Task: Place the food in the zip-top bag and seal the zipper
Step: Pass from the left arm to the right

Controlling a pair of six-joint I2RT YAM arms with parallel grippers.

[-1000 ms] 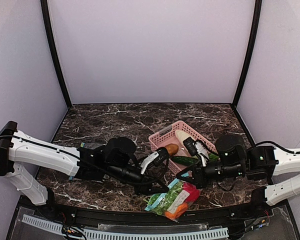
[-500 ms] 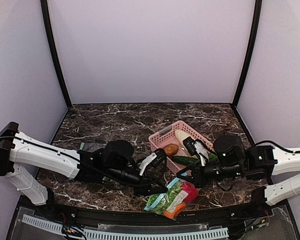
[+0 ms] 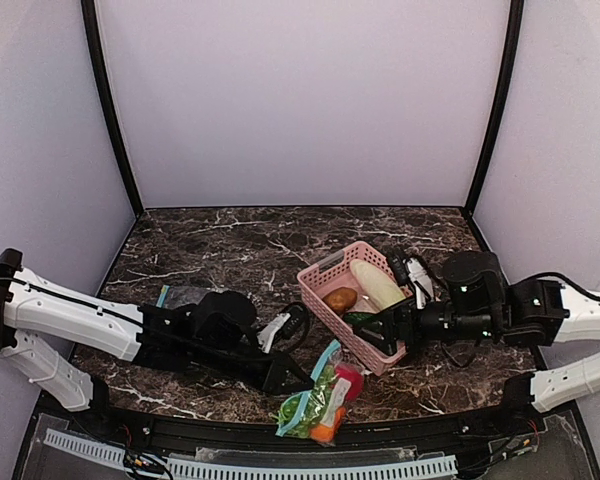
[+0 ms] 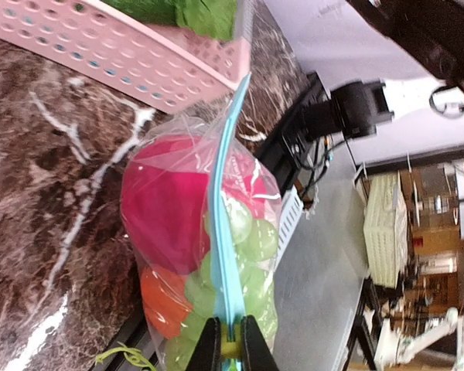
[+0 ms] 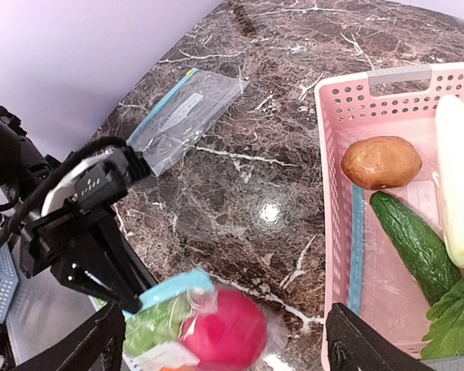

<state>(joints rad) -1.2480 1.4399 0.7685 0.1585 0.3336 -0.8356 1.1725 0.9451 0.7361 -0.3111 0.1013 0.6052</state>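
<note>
The zip-top bag [image 3: 318, 405] hangs from my left gripper near the table's front edge with the food inside: a red fruit [image 4: 166, 201], an orange piece [image 4: 161, 297] and green grapes [image 4: 255, 239]. Its light blue zipper [image 4: 226, 232] runs straight up the left wrist view. My left gripper [image 4: 230, 352] is shut on the zipper around its middle. My right gripper [image 3: 385, 335] stands open above the pink basket's near corner, apart from the bag. The bag [image 5: 205, 325] shows below between its spread fingers [image 5: 100, 344].
The pink basket [image 3: 320, 268] right of centre holds a potato [image 5: 380, 162], a cucumber [image 5: 414, 243], a white vegetable [image 5: 460, 178] and leafy greens. A second, empty clear bag [image 5: 185, 116] lies flat on the marble at the left [image 3: 185, 297].
My right gripper has opened, let go of the bag and pulled back up and right over the basket. My left gripper has drawn the bag left, toward the front edge.
</note>
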